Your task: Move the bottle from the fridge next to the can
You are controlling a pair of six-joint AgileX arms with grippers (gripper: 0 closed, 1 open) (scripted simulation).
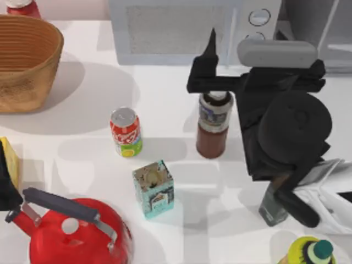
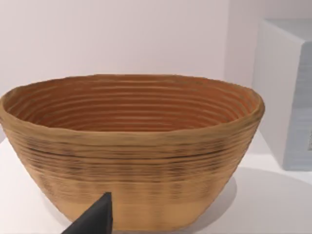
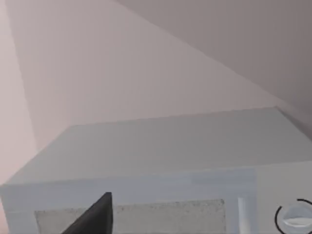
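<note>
Fridge (image 1: 330,33) stands behind the right tool (image 1: 212,82). Bottle (image 1: 213,129) stands upright on the desk (image 1: 165,82), directly under the tool — cap hidden, so whether it is pinched I cannot tell. Likely liquid-heavy, smooth plastic; neck seems the best hold. Can (image 1: 126,132) stands well apart from the tool.

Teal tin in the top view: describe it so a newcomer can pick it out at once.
Start at the white microwave along the table's back edge and come forward past the small red soda can. Just in front of that can and slightly to its right stands the small teal square tin, behind the red kettle. It is the table's one boxy, square-sided container; its neighbours are round.
</note>
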